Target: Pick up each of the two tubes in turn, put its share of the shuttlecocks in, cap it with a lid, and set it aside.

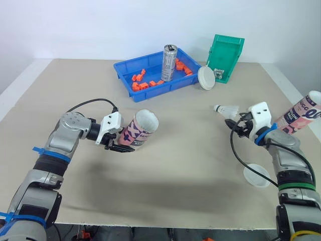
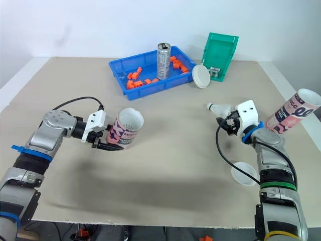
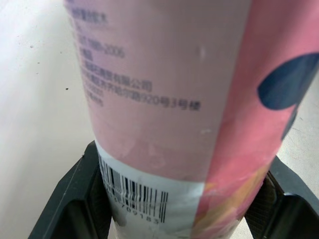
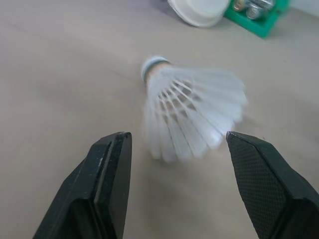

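My left gripper [image 1: 122, 143] is shut on a pink tube [image 1: 140, 129], holding it near its base above the table's left middle. The tube tilts with its open white mouth facing up and to the right. In the left wrist view both fingers [image 3: 82, 199] press the tube's barcode end [image 3: 164, 124]. A white shuttlecock [image 1: 226, 109] lies on the table at the right. My right gripper [image 1: 234, 123] stands open just in front of it, and the feathers [image 4: 192, 112] sit ahead between the fingers without touching them. A second pink tube [image 1: 301, 113] lies tilted at the right edge.
One white lid [image 1: 257, 175] lies on the table by my right forearm. Another lid [image 1: 206, 78] leans beside a green bin [image 1: 226, 56] at the back. A blue tray [image 1: 125, 70] with orange pieces and a metal can [image 1: 169, 63] stands at the back middle.
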Controlling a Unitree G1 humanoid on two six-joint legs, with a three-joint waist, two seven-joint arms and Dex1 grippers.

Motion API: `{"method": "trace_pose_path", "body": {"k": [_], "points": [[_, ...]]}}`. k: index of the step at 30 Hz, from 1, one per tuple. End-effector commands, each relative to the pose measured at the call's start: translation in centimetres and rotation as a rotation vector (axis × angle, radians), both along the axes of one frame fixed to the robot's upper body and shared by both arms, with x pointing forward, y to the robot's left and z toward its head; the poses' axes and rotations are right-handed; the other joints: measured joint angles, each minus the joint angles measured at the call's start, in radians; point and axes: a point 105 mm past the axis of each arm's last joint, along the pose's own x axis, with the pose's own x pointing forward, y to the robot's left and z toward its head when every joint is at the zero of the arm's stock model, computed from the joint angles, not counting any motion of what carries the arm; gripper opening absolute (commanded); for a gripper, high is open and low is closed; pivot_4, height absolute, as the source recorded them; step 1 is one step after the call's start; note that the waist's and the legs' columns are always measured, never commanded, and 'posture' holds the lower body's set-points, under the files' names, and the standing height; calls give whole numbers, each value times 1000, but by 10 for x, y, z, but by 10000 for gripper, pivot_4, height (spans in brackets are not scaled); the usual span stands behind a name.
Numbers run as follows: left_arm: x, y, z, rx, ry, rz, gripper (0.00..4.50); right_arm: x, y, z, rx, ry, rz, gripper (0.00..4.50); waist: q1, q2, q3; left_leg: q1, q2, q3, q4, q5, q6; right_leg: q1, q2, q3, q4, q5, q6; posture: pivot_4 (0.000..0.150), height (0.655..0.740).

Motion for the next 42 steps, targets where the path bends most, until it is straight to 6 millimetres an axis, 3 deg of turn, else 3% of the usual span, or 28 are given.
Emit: {"method": "trace_pose_path", "body": {"k": [1,6,7,9,14,18,21,23,26,30,34,38,42], "points": [[-1,1,4,5,-22,1,29812,7,10,12,-6,-35,52,32869,-1,0,0,0,0,0,0,0,0,0,0,0,0,0,0,1500,7400],[-1,3,4,5,-23,9,29812,18,18,13,-10,-29,67,32869,-2,0,0,0,0,0,0,0,0,0,0,0,0,0,0,1500,7400],[-2,3,4,6,-24,9,29812,21,18,13,-9,-30,63,30696,-4,0,0,0,0,0,0,0,0,0,0,0,0,0,0,1500,7400],[-2,3,5,6,-25,10,29812,25,20,14,-3,-32,64,23715,-5,0,0,0,0,0,0,0,0,0,0,0,0,0,0,1500,7400],[-2,3,5,4,-28,12,29812,24,26,15,9,-38,109,1081,-5,0,0,0,0,0,0,0,0,0,0,0,0,3,-5,1500,7400],[-4,3,4,4,-26,11,29812,18,24,22,-18,-71,135,1081,-5,0,0,0,0,0,0,0,0,0,0,0,0,3,-5,1500,7400],[-5,2,4,4,-23,10,29812,11,33,52,-67,-160,191,1081,-5,1,1,0,0,0,0,0,0,0,0,0,0,3,-5,1500,7400],[-5,2,3,5,-20,8,29812,-3,64,82,-111,-234,350,1081,-5,3,2,-1,0,0,0,0,0,-1,0,0,0,3,-5,1500,7400],[-5,1,2,6,-17,3,29812,-58,140,115,-266,-289,791,1081,-9,11,5,-1,0,0,0,0,0,-1,0,0,0,0,-1,1500,7400],[-4,-1,2,4,-15,-3,29812,-96,182,137,-383,-328,1056,1081,-13,10,5,0,2,-3,-1,0,0,0,2,-2,0,-1,0,1500,7400],[-5,-5,1,-2,-15,-11,29812,-114,203,136,-517,-319,1226,1081,-11,9,6,-1,1,-2,1,0,0,1,0,-2,0,0,0,1500,7400],[-6,-6,1,-6,-16,-12,29812,-112,213,129,-640,-313,1290,1081,-11,9,6,-1,0,-1,1,0,0,0,-1,-2,0,0,0,1500,7400],[-6,-5,1,-10,-15,-8,29812,-107,235,132,-700,-354,1330,1081,-13,9,6,-1,1,0,1,0,0,-1,-1,-2,0,0,0,1500,7400]]}}
